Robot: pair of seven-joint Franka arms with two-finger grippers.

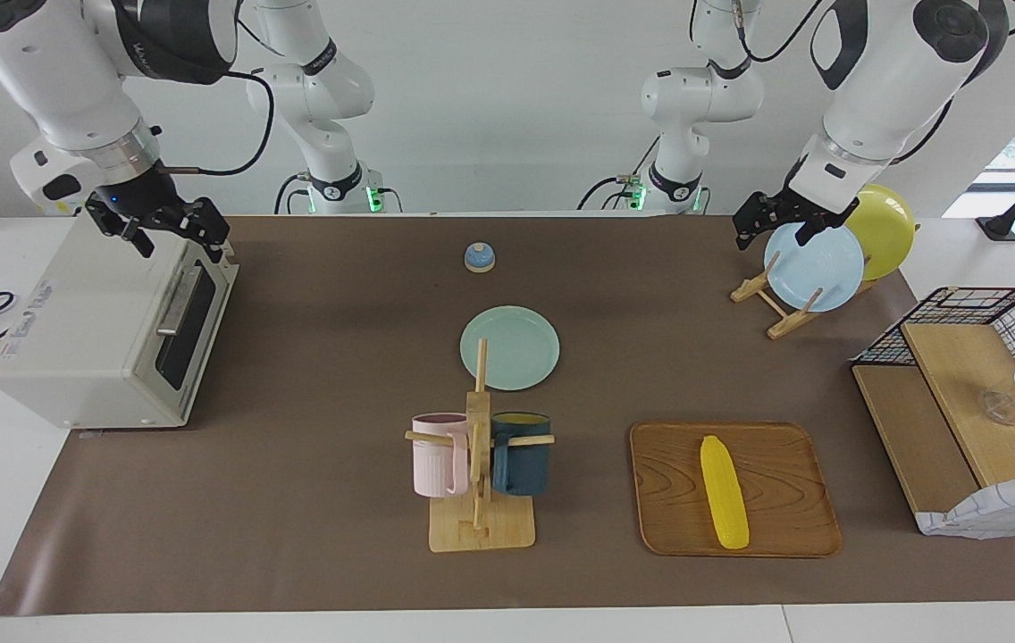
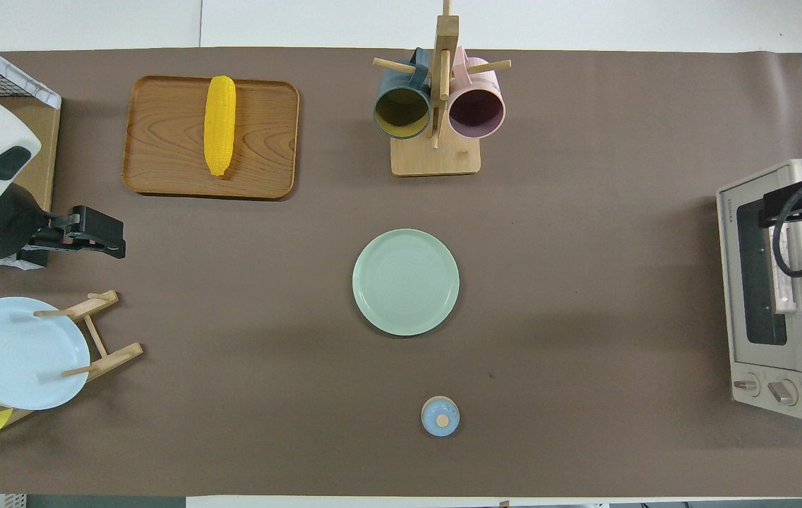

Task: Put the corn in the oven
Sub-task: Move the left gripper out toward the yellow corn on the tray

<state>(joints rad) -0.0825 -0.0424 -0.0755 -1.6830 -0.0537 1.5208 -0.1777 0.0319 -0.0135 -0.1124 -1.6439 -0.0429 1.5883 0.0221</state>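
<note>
- Both views are bright and evenly lit, with light that seems to come from above.
- Shadows on the brown mat (image 1: 311,375) are soft and short, for example beside the oven (image 1: 105,330) and under the mug rack (image 1: 479,455).
- At the right edge of the facing view a window gives pale daylight.
- Focus is sharp; no strong glare.

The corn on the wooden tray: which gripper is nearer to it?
Left. The left gripper hangs over the plate rack at the corn's end; the right gripper is over the oven.
</note>
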